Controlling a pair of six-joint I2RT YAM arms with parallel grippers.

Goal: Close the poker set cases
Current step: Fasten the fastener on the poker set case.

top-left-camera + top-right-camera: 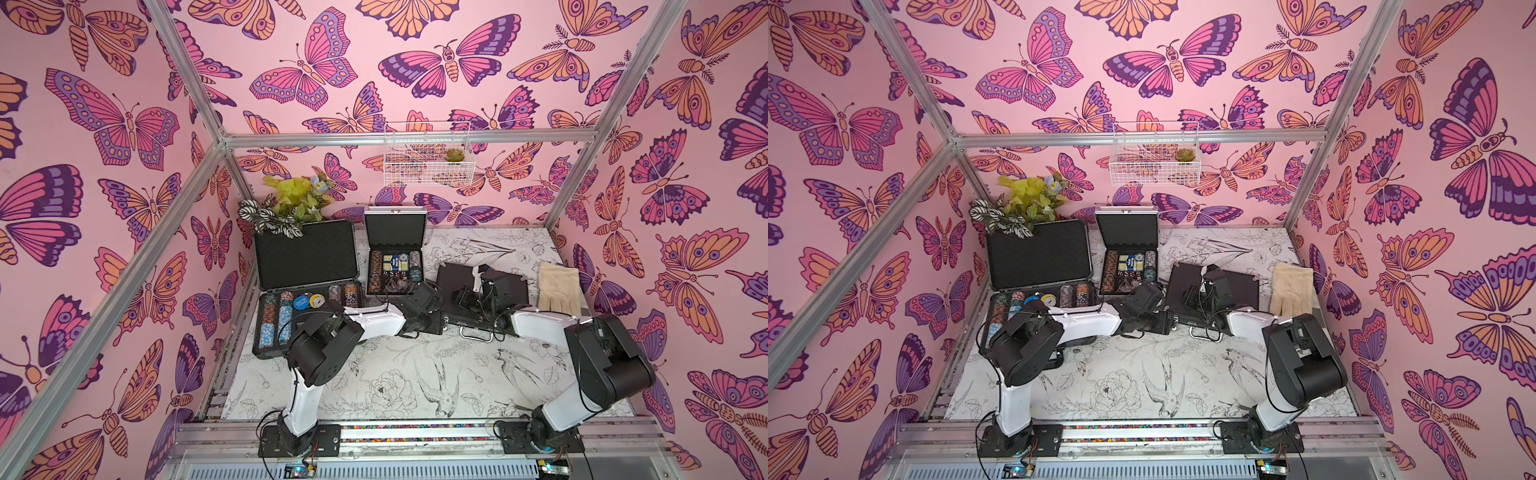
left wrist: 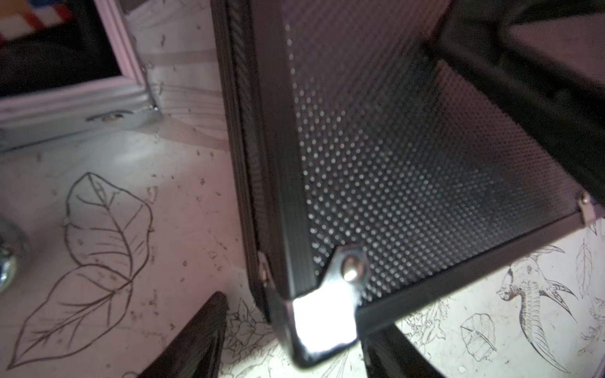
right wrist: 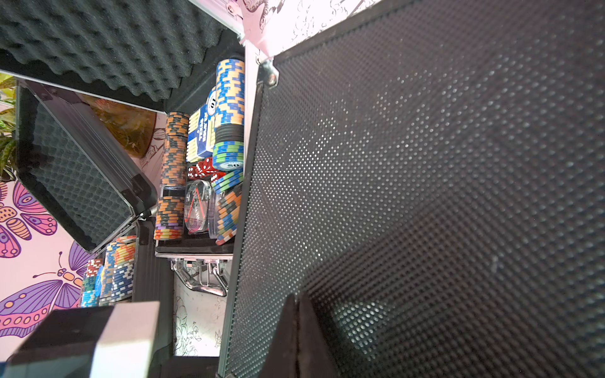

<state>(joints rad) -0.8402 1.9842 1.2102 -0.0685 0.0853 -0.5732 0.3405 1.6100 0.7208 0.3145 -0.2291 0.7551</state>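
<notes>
The large dark-grey case [image 1: 305, 253] stands open at the left, its lid upright and chips in its base. The small silver case [image 1: 395, 232] is open at the back, foam lid [image 3: 114, 42] raised. The wide black case [image 1: 453, 278] lies right of centre with its dimpled lid [image 3: 425, 163] down. My right gripper [image 3: 298, 301] is shut and empty, its tips resting on that lid. My left gripper [image 2: 294, 353] is open, and the black case's silver front corner [image 2: 324, 324] sits between its fingers [image 2: 193, 343].
A cream glove [image 1: 559, 286] lies right of the black case. A leafy plant [image 1: 286, 203] stands behind the large case. A wire basket [image 1: 428, 153] hangs on the back wall. The black case's handle [image 1: 476, 334] juts toward the front.
</notes>
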